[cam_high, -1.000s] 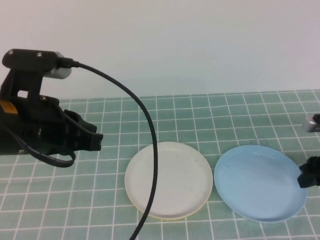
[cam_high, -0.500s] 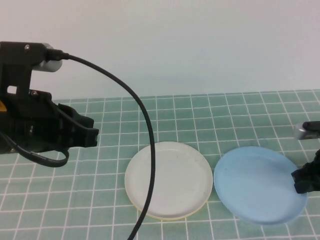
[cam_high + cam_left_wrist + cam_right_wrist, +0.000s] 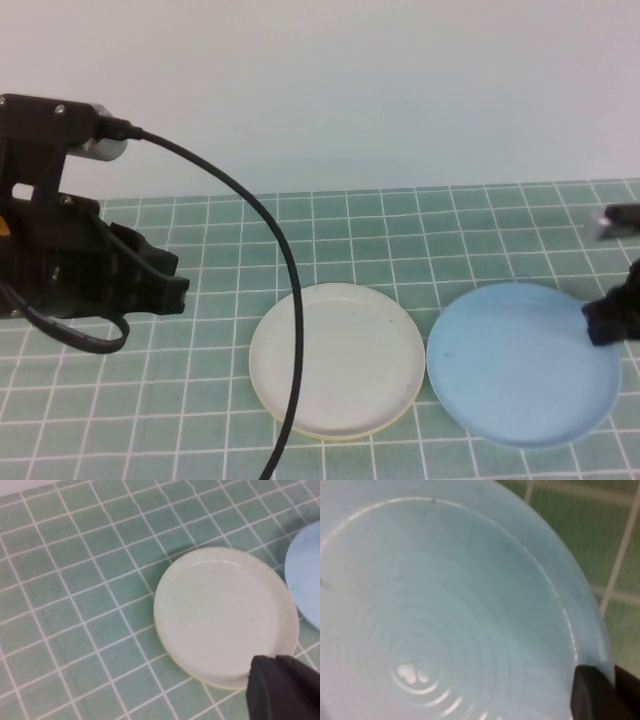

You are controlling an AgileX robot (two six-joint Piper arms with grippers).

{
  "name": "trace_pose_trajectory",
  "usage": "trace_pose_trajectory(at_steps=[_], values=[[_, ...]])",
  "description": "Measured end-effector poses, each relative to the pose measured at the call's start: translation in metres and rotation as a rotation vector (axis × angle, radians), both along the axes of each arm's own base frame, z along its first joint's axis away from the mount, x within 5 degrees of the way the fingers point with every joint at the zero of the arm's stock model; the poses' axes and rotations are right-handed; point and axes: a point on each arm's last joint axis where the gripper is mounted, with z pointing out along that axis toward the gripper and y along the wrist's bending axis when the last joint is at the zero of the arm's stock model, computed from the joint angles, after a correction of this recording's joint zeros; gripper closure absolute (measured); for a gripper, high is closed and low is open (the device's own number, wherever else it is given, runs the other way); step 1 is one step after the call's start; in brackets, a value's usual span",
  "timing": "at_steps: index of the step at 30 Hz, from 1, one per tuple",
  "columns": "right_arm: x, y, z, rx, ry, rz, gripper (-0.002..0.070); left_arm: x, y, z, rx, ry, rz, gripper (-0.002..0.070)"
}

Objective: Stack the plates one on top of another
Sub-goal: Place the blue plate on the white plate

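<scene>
Right gripper (image 3: 606,322) clamped on the right rim of the shallow round light blue plastic plate (image 3: 520,362), white plate (image 3: 337,356) stacked on yellow plate (image 3: 330,434) just beside, left gripper (image 3: 165,285) hovering apart to their left, finger state unclear

You have three plates on the green tiled mat (image 3: 400,235): one white plate (image 3: 338,357), one yellow plate (image 3: 330,434) showing only as a thin rim under the white one, and one light blue plate (image 3: 520,365) to their right. You have two grippers: the left gripper (image 3: 165,282) at the far left, the right gripper (image 3: 605,325) at the blue plate's right rim.
</scene>
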Motion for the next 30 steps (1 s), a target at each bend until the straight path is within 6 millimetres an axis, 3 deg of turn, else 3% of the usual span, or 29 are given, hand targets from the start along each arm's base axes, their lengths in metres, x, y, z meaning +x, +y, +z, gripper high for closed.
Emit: trace_pose_trajectory(at_steps=[9, 13, 15, 18, 21, 26, 30], values=[[0.032, 0.01, 0.093, 0.075, -0.187, -0.002, 0.0662, -0.026, 0.012, 0.019, -0.034, -0.078, 0.012, 0.0675], [0.037, 0.048, 0.122, 0.138, -0.244, 0.089, 0.0662, -0.036, 0.017, 0.012, -0.077, -0.125, 0.041, 0.0675], [0.033, 0.08, 0.125, 0.159, -0.259, 0.166, 0.0662, -0.041, 0.02, 0.004, -0.095, -0.142, 0.054, 0.0675], [0.028, 0.125, 0.114, 0.173, -0.26, 0.261, 0.0662, -0.05, 0.024, -0.007, -0.111, -0.149, 0.068, 0.0675], [0.026, 0.154, 0.088, 0.167, -0.21, 0.324, 0.0662, -0.056, 0.027, -0.017, -0.122, -0.148, 0.079, 0.0675], [0.031, 0.173, 0.045, 0.144, -0.136, 0.343, 0.0662, -0.063, 0.03, -0.021, -0.127, -0.158, 0.079, 0.0675], [0.037, 0.175, 0.022, 0.127, -0.115, 0.328, 0.0662, -0.067, 0.031, -0.016, -0.153, -0.196, 0.082, 0.0675]])
